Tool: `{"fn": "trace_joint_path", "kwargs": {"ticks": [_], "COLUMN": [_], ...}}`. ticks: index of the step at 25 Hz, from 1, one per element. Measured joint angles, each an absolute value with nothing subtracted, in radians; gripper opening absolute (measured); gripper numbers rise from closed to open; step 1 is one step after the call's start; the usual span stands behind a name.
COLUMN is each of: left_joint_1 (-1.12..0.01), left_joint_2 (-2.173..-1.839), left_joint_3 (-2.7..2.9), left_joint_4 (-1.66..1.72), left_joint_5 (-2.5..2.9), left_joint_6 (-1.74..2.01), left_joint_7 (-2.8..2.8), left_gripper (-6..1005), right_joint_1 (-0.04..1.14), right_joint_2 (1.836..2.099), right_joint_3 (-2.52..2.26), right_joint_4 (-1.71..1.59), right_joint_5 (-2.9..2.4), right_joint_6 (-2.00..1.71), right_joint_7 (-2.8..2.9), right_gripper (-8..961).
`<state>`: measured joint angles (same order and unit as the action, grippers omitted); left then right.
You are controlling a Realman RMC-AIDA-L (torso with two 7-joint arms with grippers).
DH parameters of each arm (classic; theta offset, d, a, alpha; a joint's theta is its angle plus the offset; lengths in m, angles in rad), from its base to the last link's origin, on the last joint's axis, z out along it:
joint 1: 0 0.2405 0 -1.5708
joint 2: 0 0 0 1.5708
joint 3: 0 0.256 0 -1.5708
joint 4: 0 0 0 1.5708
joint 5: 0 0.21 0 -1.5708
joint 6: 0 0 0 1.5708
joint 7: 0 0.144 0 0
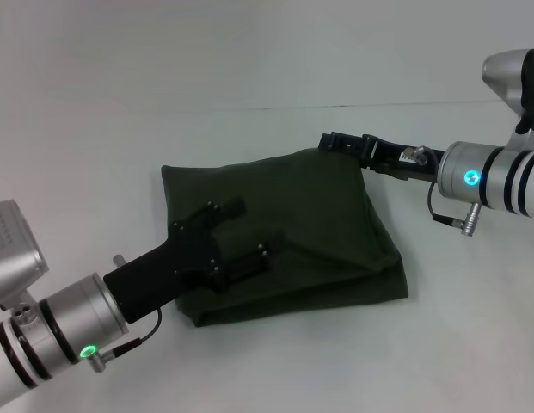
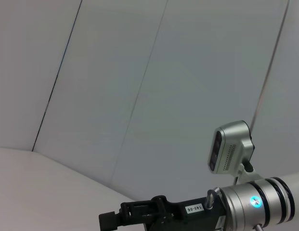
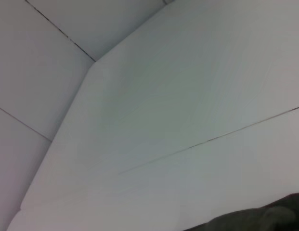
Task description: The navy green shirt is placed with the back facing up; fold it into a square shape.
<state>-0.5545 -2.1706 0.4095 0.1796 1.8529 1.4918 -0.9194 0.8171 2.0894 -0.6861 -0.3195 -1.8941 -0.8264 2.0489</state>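
Note:
The navy green shirt (image 1: 309, 215) lies folded into a rough square on the white table (image 1: 249, 69). My left gripper (image 1: 251, 231) reaches in from the lower left and hovers over the shirt's left half, open, with nothing between its black fingers (image 1: 232, 209). At the shirt's far right corner sits my right gripper (image 1: 331, 141), coming in from the right. The left wrist view shows that right gripper (image 2: 113, 219) from the side. A strip of the shirt (image 3: 255, 219) shows at the edge of the right wrist view.
White table surface surrounds the shirt on every side, and a thin seam line (image 1: 404, 105) crosses it behind the shirt. A white panelled wall (image 2: 139, 72) stands beyond the table.

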Motion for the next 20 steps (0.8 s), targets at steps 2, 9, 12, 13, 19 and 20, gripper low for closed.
{"fn": "trace_joint_path", "kwargs": {"ticks": [2, 9, 12, 13, 19, 20], "left_joint_1": [-0.554, -0.550, -0.547, -0.546, -0.543, -0.543], "left_joint_2": [-2.171, -2.171, -2.171, -2.171, -2.171, -2.171], "left_joint_3": [0.410, 0.410, 0.410, 0.410, 0.410, 0.410], "left_joint_4": [0.179, 0.179, 0.179, 0.179, 0.180, 0.179], "left_joint_5": [1.853, 1.853, 1.853, 1.853, 1.853, 1.853], "left_joint_6": [1.490, 1.483, 1.483, 1.483, 1.487, 1.488], "left_joint_7": [-0.919, -0.922, -0.922, -0.922, -0.922, -0.922], "left_gripper": [902, 902, 903, 903, 903, 903], "right_joint_1": [0.818, 0.823, 0.828, 0.831, 0.844, 0.845], "right_joint_2": [2.091, 2.091, 2.092, 2.093, 2.097, 2.097], "right_joint_3": [-0.686, -0.684, -0.685, -0.686, -0.682, -0.683], "right_joint_4": [-0.313, -0.294, -0.286, -0.284, -0.275, -0.274], "right_joint_5": [-1.889, -1.884, -1.883, -1.883, -1.882, -1.878], "right_joint_6": [-0.822, -0.799, -0.778, -0.771, -0.750, -0.750], "right_joint_7": [2.041, 2.016, 2.010, 2.006, 1.960, 1.954], "right_gripper": [832, 805, 793, 789, 459, 377]}}
